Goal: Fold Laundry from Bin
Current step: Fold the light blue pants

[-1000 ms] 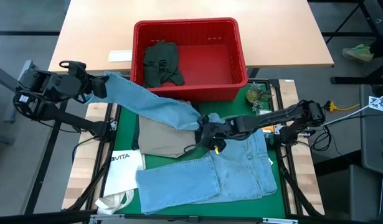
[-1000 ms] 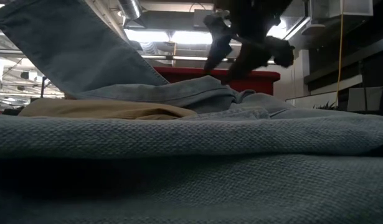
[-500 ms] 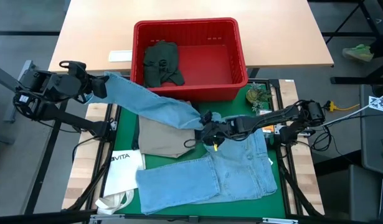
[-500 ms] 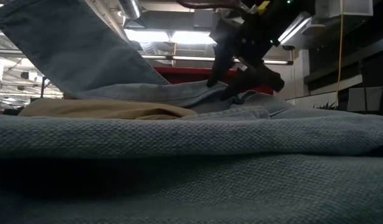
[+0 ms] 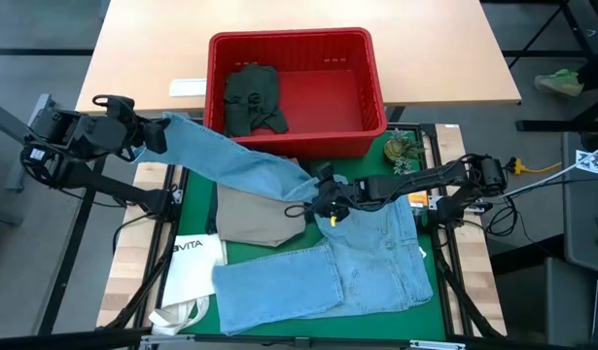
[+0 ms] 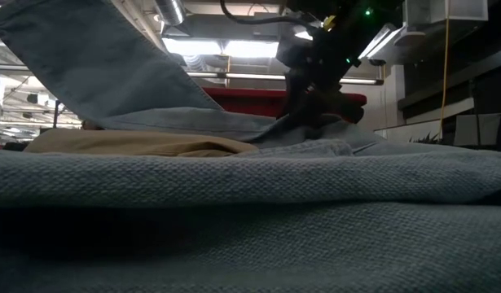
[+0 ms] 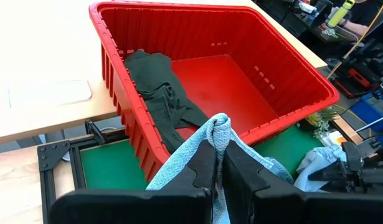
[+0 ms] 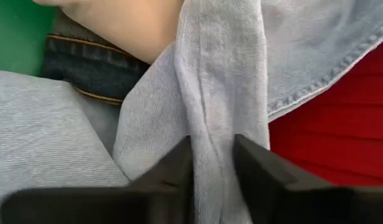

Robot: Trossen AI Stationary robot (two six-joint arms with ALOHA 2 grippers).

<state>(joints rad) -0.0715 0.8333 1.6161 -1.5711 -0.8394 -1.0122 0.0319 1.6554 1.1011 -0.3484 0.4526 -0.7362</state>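
Red bin [image 5: 376,83] holds one dark green piece [image 5: 252,97]. In front of bin: light blue jeans [image 5: 367,262], khaki trousers [image 5: 255,214], both end effectors clamped on jeans — left end effector [image 5: 155,134], right end effector [image 5: 323,201].

table [image 5: 143,68] | on it: red bin [image 5: 376,92], paper sheet [image 5: 187,87]

the right pincer [image 8: 213,171] has its two dark fingers [image 8: 172,171] on either side of a raised fold of the light blue jeans [image 8: 222,81], the fold pressed between them. beyond it lie a tan garment [image 8: 126,22] and a dark navy denim band with orange stitching [image 8: 91,68]. a green mat [image 8: 17,31] shows at one corner, and the red bin [image 8: 340,130] lies past the hemmed denim edge.
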